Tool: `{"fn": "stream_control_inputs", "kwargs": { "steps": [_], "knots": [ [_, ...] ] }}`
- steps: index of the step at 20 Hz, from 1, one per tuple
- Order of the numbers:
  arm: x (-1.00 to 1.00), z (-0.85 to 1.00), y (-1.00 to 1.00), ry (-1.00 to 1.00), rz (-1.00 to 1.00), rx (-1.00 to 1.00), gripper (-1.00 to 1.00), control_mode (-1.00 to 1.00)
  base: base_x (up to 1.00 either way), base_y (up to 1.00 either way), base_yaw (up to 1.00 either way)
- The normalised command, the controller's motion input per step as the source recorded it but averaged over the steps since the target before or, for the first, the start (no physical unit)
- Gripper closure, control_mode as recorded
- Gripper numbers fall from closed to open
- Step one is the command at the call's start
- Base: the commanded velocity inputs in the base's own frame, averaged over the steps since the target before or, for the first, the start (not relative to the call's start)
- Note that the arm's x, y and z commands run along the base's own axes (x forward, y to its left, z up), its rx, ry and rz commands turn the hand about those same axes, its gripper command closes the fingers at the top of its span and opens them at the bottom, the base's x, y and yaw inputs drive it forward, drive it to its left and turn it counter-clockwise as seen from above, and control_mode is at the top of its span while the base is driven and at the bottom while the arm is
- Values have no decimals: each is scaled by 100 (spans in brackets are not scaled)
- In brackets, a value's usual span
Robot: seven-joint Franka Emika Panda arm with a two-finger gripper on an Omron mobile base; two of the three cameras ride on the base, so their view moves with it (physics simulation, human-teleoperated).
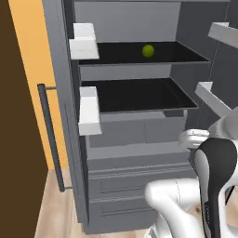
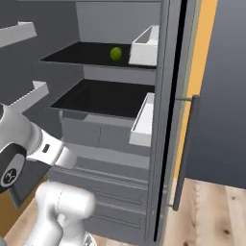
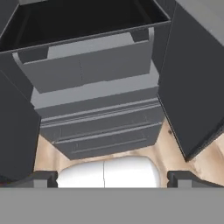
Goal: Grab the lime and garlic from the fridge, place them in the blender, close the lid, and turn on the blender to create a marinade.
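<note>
So the fridge [image 1: 130, 153] is wide open in front of me, both doors swung out. The lime [image 1: 148, 50] sits by itself on the top black shelf [image 1: 186, 56], toward the front and roughly mid-width, just beside a white door bin [image 2: 144, 48] from the right camera's angle. The lower shelf [image 1: 139, 95] is bare black. My gripper [image 3: 113, 178] is spread wide with nothing between the fingertips [image 3: 41, 178], hanging low and well apart from the lime, looking at the grey drawers [image 3: 103, 131] and a strip of wood floor [image 3: 205, 162].
</note>
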Motion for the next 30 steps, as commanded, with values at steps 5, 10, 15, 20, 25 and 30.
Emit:
{"fn": "stream_control_inputs", "kwargs": {
  "steps": [5,10,15,20,25,30],
  "knots": [
    [0,0,0,0,0,0,-100,100,95,15,-14],
    [0,0,0,0,0,0,-100,100,56,18,-4],
    [0,0,0,0,0,0,-100,100,12,20,0],
    [25,40,1,-1,0,0,-100,-100,14,2,0],
    [74,100,6,-12,0,-4,-100,-100,0,0,0],
    [35,100,0,-26,0,-10,-100,-100,0,0,0]
  ]
}}
